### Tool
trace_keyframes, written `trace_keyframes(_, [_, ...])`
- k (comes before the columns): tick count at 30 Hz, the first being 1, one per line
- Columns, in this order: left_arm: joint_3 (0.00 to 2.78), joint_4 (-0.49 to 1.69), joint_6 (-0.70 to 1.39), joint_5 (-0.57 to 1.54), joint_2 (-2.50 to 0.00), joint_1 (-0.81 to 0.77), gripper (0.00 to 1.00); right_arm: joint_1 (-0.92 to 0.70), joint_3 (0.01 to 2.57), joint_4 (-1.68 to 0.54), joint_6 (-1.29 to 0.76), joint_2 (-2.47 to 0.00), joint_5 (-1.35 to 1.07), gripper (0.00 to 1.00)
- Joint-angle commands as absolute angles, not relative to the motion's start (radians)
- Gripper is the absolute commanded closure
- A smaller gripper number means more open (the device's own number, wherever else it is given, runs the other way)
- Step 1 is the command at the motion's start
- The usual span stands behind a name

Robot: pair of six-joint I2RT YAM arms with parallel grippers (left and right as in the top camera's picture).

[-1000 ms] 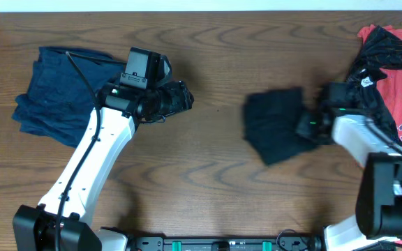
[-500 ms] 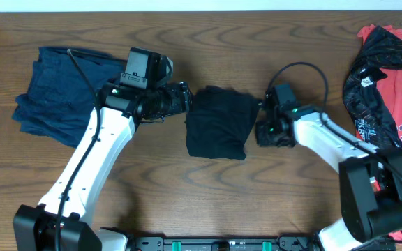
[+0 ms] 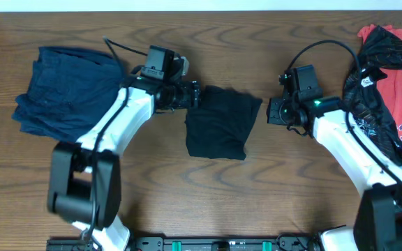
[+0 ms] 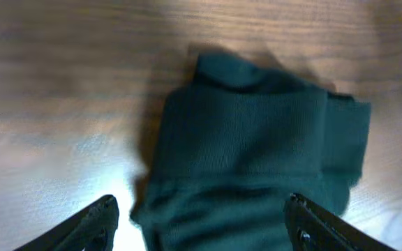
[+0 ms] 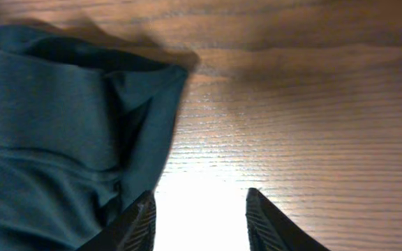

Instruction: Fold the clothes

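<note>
Right arm point(image 3: 340, 132) has backed off the small folded black fabric T-shirt point(image 3: 216, 124) since half a second ago. The right jaws now sit just off its 3 o'clock edge, spread apart with only bare wood between them. Left arm point(image 3: 128, 115) has swung in too, and the left jaws hang wide apart over the shirt's 11 o'clock corner, gripping nothing. The shirt hasn't budged: it's mid-way across the brown wooden bench point(image 3: 257, 202), well apart from the rumpled dark navy garment point(image 3: 61, 94) at 9 o'clock and the coral-red and black patterned heap point(image 3: 389, 77) at 3.

I reckon this fold is basically done. Next move probably means parking the bundle or grabbing a fresh piece, and either needs a clean pinch so the layers don't spill.
</note>
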State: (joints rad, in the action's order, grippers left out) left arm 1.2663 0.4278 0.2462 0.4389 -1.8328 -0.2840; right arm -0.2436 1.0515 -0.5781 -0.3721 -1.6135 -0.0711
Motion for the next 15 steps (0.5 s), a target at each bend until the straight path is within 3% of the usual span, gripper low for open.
trace_keyframes(1, [1.274,0.378,0.218,0.505,-1.874,-0.286,0.23,-0.242,1.051,-0.554,-0.424,-1.665,-0.079,0.62])
trace_keyframes(15, [1.274,0.296,0.218,0.500,-1.973,-0.289,0.24,-0.251,1.051,-0.381,-0.440,-1.786,-0.132,0.67])
